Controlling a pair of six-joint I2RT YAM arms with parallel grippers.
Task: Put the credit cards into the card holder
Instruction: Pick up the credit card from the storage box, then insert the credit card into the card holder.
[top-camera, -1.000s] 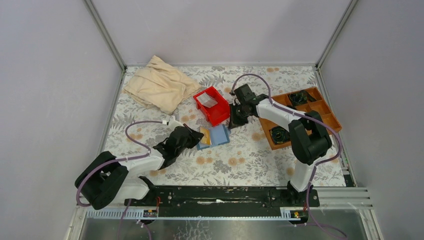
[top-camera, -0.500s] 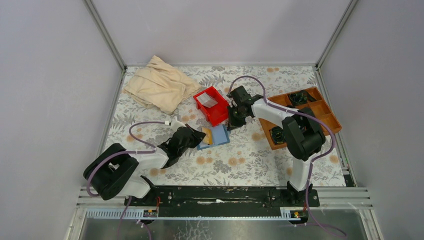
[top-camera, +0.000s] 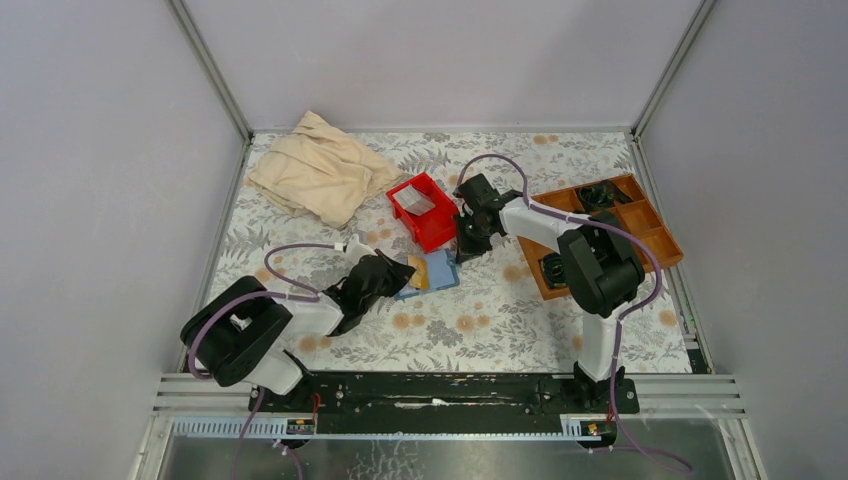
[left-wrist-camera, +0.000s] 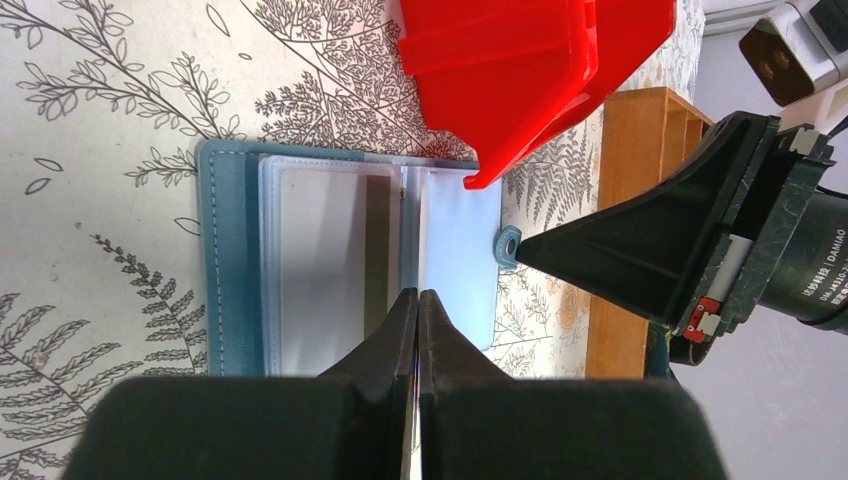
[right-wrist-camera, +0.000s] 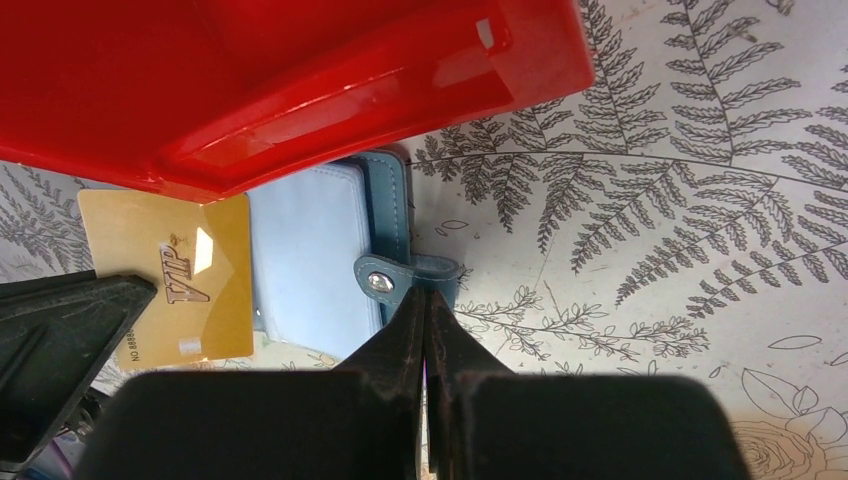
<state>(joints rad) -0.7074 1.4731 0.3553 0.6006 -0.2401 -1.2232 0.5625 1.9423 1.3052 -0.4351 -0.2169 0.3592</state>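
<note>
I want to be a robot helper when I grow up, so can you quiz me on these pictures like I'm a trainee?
1. True or false: the card holder lies folded shut.
2. The bin next to it is: A blue, B red, C green.
3. Fill in: the gold card has "___" printed on it.

Key: 1 false, it lies open; 2 B; 3 VIP.
</note>
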